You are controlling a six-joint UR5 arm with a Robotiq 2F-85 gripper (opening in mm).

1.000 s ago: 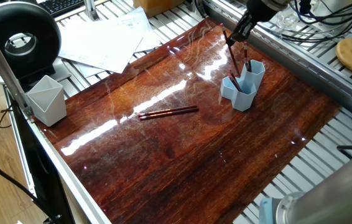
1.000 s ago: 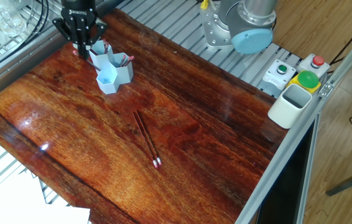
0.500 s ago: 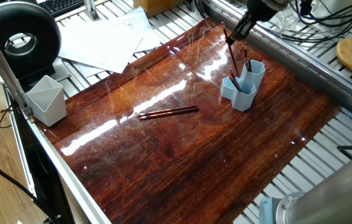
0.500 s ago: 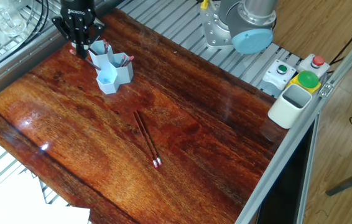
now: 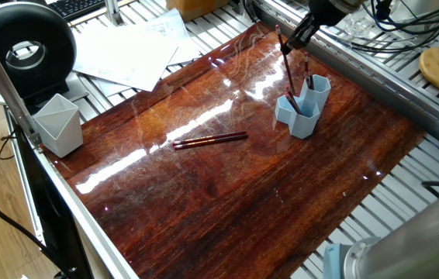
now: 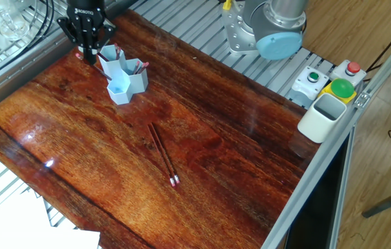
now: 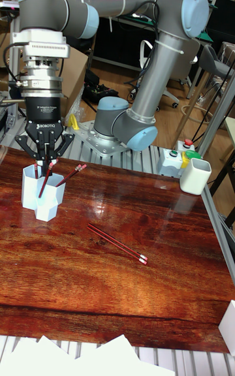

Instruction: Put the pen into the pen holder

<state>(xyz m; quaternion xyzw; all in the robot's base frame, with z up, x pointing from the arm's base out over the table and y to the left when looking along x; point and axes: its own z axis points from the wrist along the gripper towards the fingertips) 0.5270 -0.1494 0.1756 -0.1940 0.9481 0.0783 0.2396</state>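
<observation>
1. Pen: slim, dark red, stiff shaft, held near its upper end and hanging steeply, its lower tip just above a tube of the pen holder. In the tall fixed view the pen leaned slightly across the tube mouth. Judged light and rigid, smooth enough to slip or swing in a pinch; best gripped across the shaft near the top so the lower length can drop into a tube.

2. Pen holder: light blue plastic, joined hexagonal tubes of differing heights, standing near the far edge of the table. It already carried further pens, one leaning out to the side. Judged light and easy to nudge or tip if the pen presses against a tube wall.

3. Gripper: pointed down at a slant directly above the pen holder, fingers converging on the top of the pen. The jaws looked closed on the shaft; the contact itself was small in every view, so this is a judgement.

4. Arm: wrist tilted over the holder, forearm running level overhead, elbow bent down to the base mounted beyond the table's far edge.

5. Two pens: lying side by side, touching, on the table middle, well apart from the holder and not yet collected.

6. Grey-white cups: two cups at separate table corners, well apart from the work.

7. Button box: green and red buttons, beside one of the cups.
</observation>
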